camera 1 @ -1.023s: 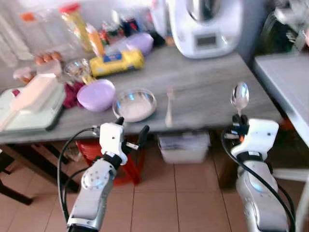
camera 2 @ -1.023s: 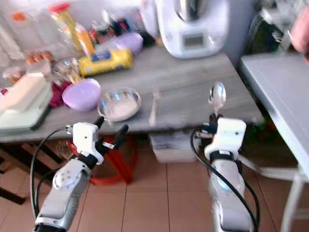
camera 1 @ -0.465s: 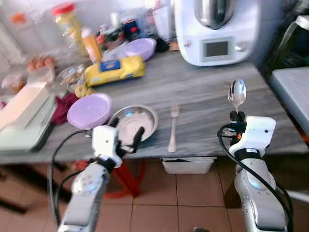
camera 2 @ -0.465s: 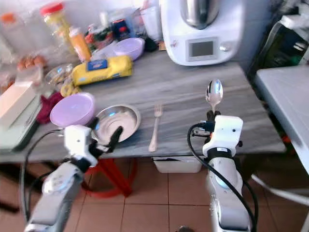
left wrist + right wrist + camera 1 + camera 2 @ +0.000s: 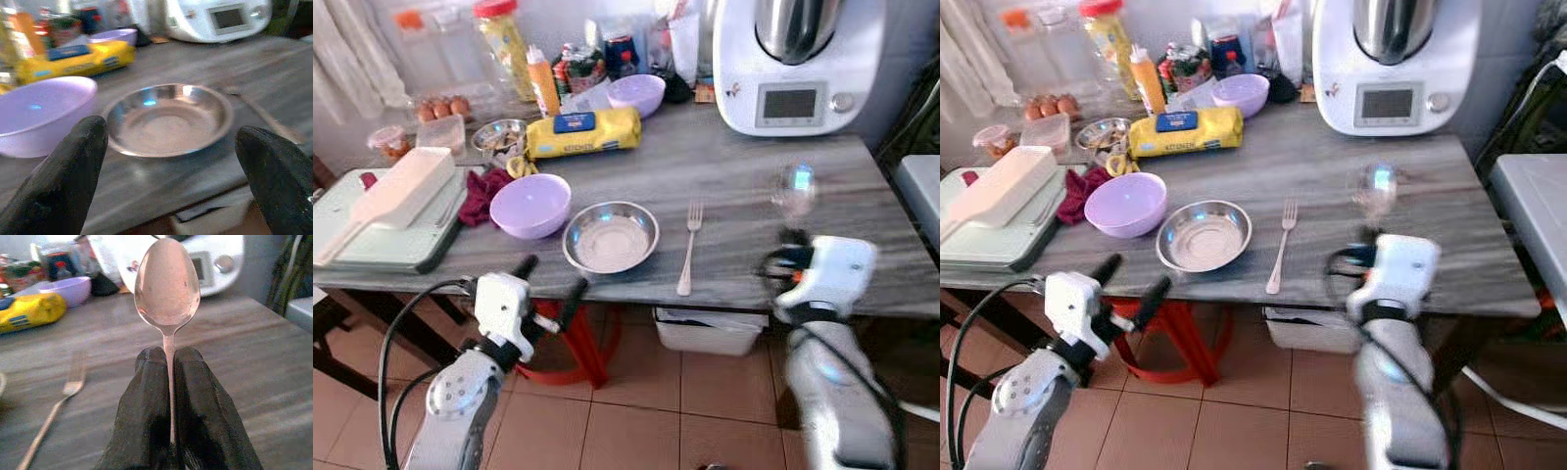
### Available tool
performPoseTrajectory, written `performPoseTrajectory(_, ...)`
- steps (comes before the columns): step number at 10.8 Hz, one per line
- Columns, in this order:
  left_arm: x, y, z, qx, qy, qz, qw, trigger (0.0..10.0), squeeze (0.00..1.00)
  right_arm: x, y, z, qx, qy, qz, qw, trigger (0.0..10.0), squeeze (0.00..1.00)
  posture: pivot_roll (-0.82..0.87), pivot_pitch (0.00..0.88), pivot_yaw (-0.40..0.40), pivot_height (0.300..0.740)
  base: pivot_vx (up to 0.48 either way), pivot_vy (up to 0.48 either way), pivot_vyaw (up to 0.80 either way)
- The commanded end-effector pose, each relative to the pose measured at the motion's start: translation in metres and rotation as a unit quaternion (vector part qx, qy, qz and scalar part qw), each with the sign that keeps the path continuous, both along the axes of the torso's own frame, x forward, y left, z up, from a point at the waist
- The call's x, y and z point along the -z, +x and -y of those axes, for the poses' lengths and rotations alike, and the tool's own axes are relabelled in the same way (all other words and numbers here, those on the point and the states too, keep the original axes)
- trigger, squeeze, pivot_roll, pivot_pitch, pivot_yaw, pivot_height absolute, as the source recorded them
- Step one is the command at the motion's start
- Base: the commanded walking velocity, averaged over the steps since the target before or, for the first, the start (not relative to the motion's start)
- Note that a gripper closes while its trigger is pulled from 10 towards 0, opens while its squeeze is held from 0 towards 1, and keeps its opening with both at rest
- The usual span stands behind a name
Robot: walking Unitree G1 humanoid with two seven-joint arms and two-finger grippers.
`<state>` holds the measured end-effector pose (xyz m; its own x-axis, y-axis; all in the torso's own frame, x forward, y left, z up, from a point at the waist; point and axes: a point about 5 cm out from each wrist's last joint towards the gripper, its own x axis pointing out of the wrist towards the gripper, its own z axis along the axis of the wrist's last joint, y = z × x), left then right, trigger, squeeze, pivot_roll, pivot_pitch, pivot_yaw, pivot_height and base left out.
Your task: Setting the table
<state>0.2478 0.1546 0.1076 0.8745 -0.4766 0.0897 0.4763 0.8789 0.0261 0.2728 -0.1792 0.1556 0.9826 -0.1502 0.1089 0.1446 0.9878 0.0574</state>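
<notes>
Steel dish (image 5: 610, 237) and fork (image 5: 687, 252) lie side by side near the worktop's (image 5: 822, 196) front edge. My right claw (image 5: 168, 369) grips the spoon (image 5: 167, 284) upright, unplaced; my left claw (image 5: 166, 161) hangs open.

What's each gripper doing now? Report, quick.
Left gripper: open, empty, before the steel bowl.
Right gripper: closed on the spoon, held upright.

A shiny steel bowl (image 5: 610, 236) sits upright on the grey table (image 5: 744, 186), empty. Just right of the bowl lies a fork (image 5: 687, 248), tines pointing away. Farther right, a spoon (image 5: 167, 289) stands upright, bowl end up.
</notes>
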Motion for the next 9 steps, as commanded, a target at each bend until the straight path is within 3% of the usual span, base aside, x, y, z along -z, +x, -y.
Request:
performPoseTrajectory(1, -0.002, -0.003, -0.002, 0.018, 0.002, 0.001, 1.0, 10.0, 0.0, -0.007, 0.004, 0.0, -0.001, 0.008, 0.008, 1.0, 10.0, 0.0, -0.1, 0.111, 0.143, 0.74, 0.0, 0.0, 0.0)
performPoseTrajectory(4, 0.011, -0.006, -0.004, 0.043, 0.001, -0.016, 0.999, 10.0, 0.0, -0.001, 0.025, 0.007, -0.011, 0.062, -0.057, 0.996, 10.0, 0.0, -0.1, 0.127, 0.15, 0.74, 0.0, 0.0, 0.0)
performPoseTrajectory(7, 0.026, -0.006, -0.003, 0.053, 0.001, -0.032, 0.998, 10.0, 0.0, -0.003, 0.04, -0.008, -0.04, 0.081, -0.08, 0.993, 10.0, 0.0, -0.1, 0.14, 0.149, 0.74, 0.0, 0.0, 0.0)
performPoseTrajectory(9, 0.036, -0.005, -0.005, 0.052, 0.002, -0.04, 0.998, 10.0, 0.0, -0.001, 0.041, -0.024, -0.055, 0.107, -0.092, 0.988, 10.0, 0.0, -0.09, 0.139, 0.145, 0.74, 0.0, 0.0, 0.0)
